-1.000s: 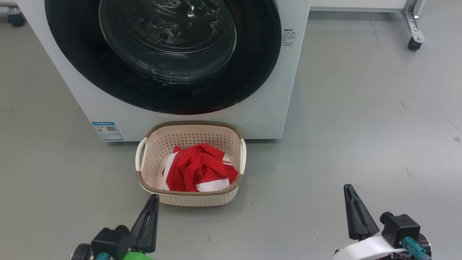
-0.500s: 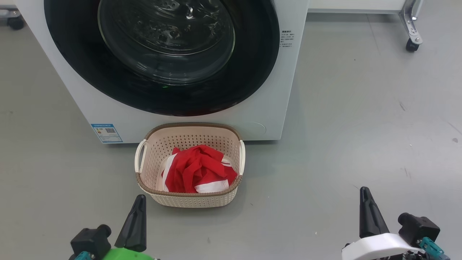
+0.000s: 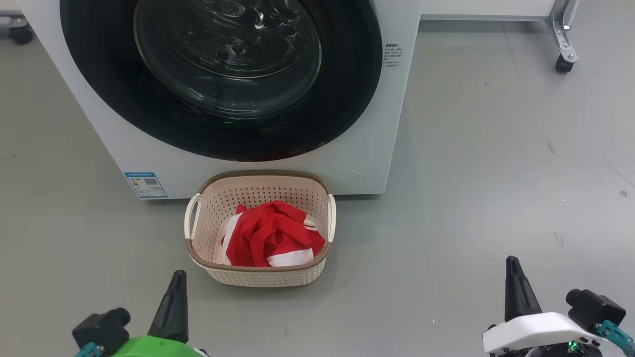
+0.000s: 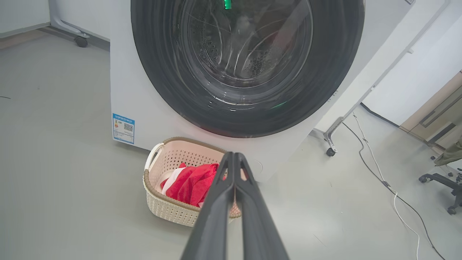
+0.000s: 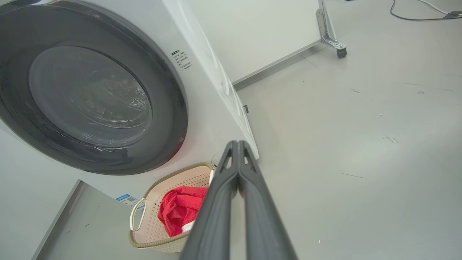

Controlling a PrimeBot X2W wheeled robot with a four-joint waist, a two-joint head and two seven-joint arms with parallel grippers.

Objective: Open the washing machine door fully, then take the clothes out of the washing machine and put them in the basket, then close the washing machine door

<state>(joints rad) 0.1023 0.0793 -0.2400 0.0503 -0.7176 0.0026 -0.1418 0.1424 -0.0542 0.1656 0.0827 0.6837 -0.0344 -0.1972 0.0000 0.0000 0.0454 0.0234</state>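
Clothes [image 3: 270, 237] are lying in the basket [image 3: 263, 174], door [image 3: 223, 74] behind it sitting shut — so left gripper [image 3: 177, 277] and right gripper [image 3: 512, 263] are hovering this side of it, pressed together, empty.

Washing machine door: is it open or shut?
Shut. The washing machine door sits flat against the white washing machine, with no gap showing.

Bright even light, glare on washing machine door [image 3: 221, 69]
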